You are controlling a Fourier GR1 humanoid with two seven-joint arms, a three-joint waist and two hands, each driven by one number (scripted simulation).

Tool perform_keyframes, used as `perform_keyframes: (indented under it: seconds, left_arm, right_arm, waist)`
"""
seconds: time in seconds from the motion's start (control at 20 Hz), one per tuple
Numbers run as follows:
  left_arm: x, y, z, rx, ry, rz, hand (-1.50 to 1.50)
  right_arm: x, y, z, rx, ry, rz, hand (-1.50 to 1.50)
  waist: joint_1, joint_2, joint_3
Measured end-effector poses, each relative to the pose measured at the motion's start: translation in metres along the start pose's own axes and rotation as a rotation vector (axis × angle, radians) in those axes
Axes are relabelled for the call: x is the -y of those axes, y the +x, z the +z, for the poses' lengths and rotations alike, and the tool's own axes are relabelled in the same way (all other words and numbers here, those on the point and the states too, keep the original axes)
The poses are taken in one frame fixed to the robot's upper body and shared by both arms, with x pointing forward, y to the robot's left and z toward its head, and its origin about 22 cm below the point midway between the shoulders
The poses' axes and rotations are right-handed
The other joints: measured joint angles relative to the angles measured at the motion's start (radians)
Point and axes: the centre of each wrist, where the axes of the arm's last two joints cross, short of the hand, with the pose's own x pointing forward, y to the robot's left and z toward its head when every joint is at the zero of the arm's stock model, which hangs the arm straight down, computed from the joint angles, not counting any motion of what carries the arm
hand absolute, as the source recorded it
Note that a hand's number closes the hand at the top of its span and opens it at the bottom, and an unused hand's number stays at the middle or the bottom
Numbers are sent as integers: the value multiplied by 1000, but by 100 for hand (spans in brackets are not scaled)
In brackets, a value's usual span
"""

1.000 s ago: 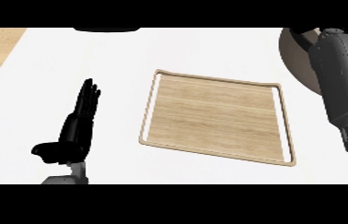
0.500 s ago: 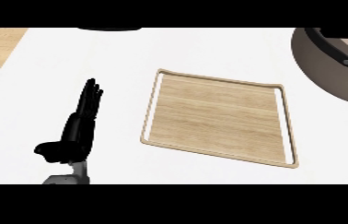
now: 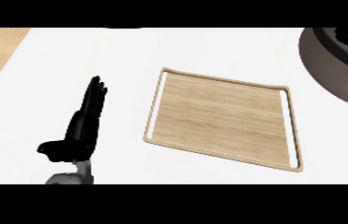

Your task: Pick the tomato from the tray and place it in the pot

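A wooden tray (image 3: 221,118) with a pale raised rim lies in the middle of the white counter, and nothing shows on it. The dark grey pot (image 3: 325,60) sits at the right edge, cut off by the frame, so its inside is mostly hidden. No tomato shows anywhere. My left hand (image 3: 81,128) rests open at the lower left, fingers straight and pointing away, well left of the tray. My right hand just shows over the pot at the right edge.
A strip of wooden surface (image 3: 9,42) shows past the counter's left edge at the top left. A dark object (image 3: 125,28) peeks in at the top edge, mostly cut off.
The right forearm that reached over the pot one second ago has left the view. The view has shifted slightly, so the pot sits further right. My left hand stays put.
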Motion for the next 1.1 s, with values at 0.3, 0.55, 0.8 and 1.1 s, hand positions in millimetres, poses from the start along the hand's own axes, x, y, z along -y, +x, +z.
perform_keyframes:
  seconds: [0.3, 0.55, 0.8, 1.1]
  left_arm:
    - [0, 1, 1, 11, -10, 2, 0]
    - [0, 2, 3, 7, -6, 1, 0]
    - [-2, 1, 2, 5, 9, 0, 0]
    - [-2, 2, -1, 7, 13, -1, 0]
  right_arm:
    - [-4, -26, 1, -146, 132, -3, -150]
    - [-9, -31, 3, -96, 133, -197, -150]
    - [-4, -28, 1, -53, -12, -511, -150]
    - [6, -59, 0, -76, -127, -775, -150]
  waist:
    - [11, 0, -9]
    - [5, -1, -5]
    - [-8, 1, 4]
    - [-13, 1, 4]
